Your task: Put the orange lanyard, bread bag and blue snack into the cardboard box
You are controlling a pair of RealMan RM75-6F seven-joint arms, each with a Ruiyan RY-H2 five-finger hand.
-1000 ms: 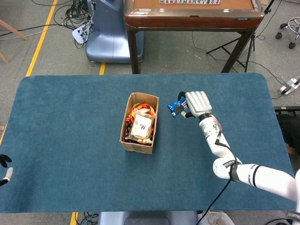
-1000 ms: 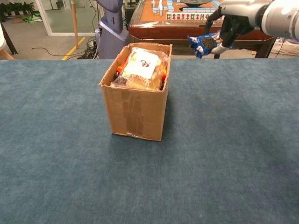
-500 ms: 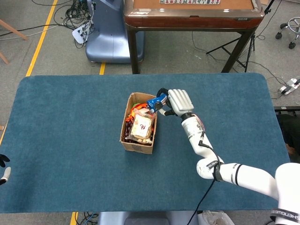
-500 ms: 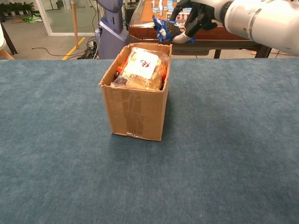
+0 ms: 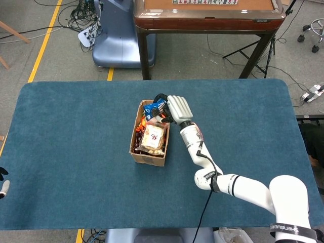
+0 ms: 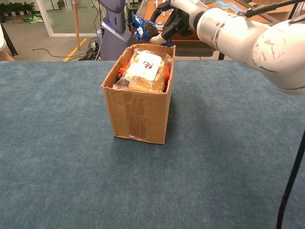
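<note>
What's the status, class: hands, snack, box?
Right hand holds the blue snack above the box's far end. Left hand at the table's edge, idle. Bread bag and lanyard already inside. Nothing blocking the drop.
</note>
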